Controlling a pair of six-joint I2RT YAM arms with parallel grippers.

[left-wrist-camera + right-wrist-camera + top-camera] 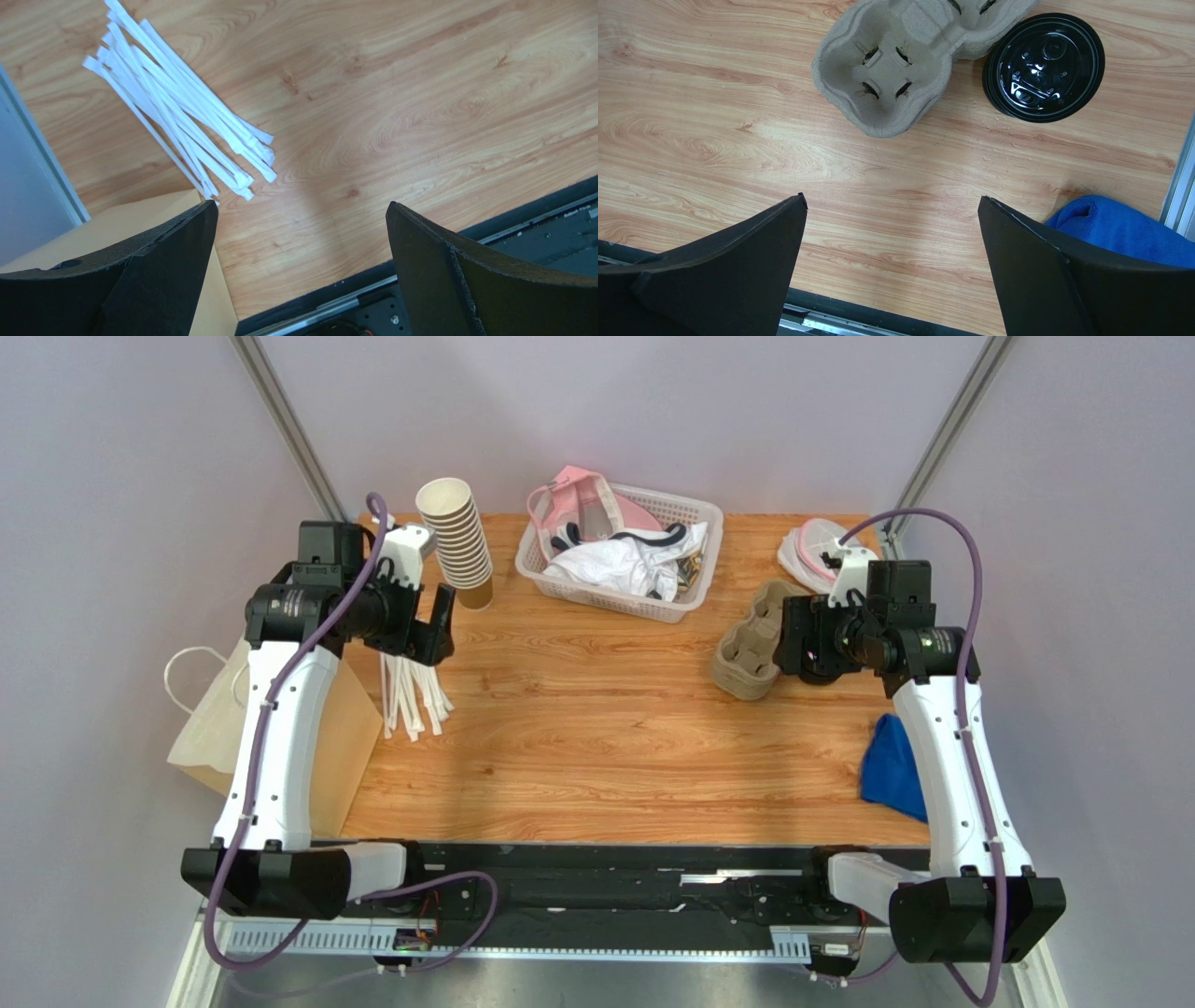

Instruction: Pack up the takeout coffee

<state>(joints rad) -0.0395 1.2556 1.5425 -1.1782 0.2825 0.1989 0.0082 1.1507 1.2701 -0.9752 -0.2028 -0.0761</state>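
Note:
The takeout coffee, a lidded cup, is out of view. A stack of lidless brown paper cups [459,539] leans at the back left. A loose-looking round black lid [1043,66] lies beside a pulp cup carrier [751,651] [892,77]; what is under the lid I cannot tell. My left gripper [432,630] [298,204] hangs open over bare wood just right of a pile of white wrapped straws [414,693] [182,105]. My right gripper [800,637] [892,197] is open too, above the table near the carrier, holding nothing.
A brown paper bag [225,728] [126,220] with white handles sits at the table's left edge. A white basket [603,597] of cloth items stands at the back centre. A blue cloth [894,767] [1116,224] lies at the right edge, a pink-and-white item [821,553] behind it.

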